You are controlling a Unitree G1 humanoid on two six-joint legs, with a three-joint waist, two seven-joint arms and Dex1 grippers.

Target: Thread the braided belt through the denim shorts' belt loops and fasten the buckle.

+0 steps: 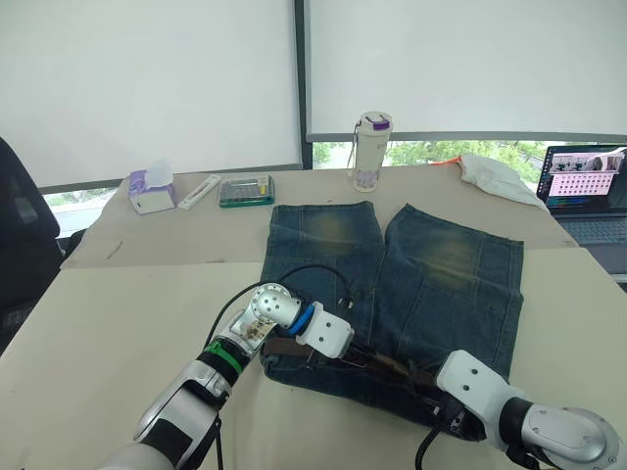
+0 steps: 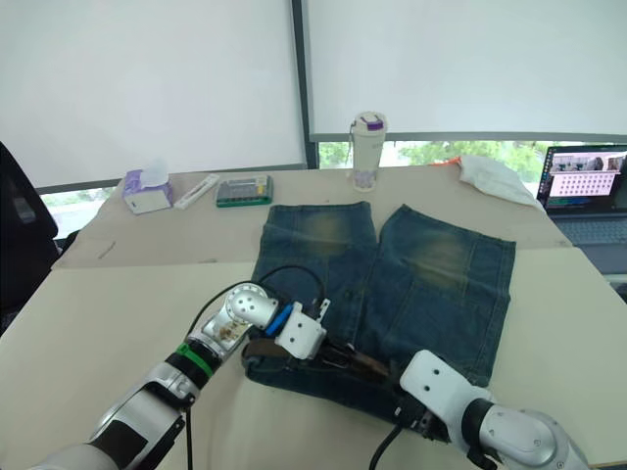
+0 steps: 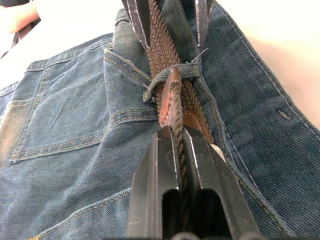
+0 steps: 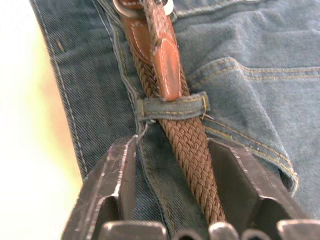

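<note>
Denim shorts (image 1: 411, 284) lie flat on the tan table (image 1: 118, 313), legs pointing toward the windows, waistband on the robot's side; braided belt (image 4: 187, 140) runs along that waistband.

Left gripper (image 3: 172, 142) is clenched on the braided belt, the strap pinched edge-up between both black fingers (image 3: 155, 180); just past the fingertips the belt's smooth brown leather tip (image 3: 167, 97) sits under a belt loop (image 3: 175, 72); the buckle (image 4: 127, 7) shows as a sliver of silver frame at the right wrist picture's edge, mostly cut off.

Right gripper (image 4: 172, 150) is released, jaws spread wide; the braided belt passes between the fingers (image 4: 112, 180), nearer the one on the pocket side, contact with it hard to judge; the same belt loop lies straight ahead of the fingertips, strap threaded beneath.

From the head camera the right gripper sits at about 5 o'clock from the shorts' centre, the left at about 8 o'clock; both wrist housings hide much of the waistband; the belt (image 1: 387, 364) shows as a short stretch between them.

At the table's far edge: bottle (image 1: 371, 152), tissue box (image 1: 151, 191), laptop (image 1: 588, 191) cut by the frame.
</note>
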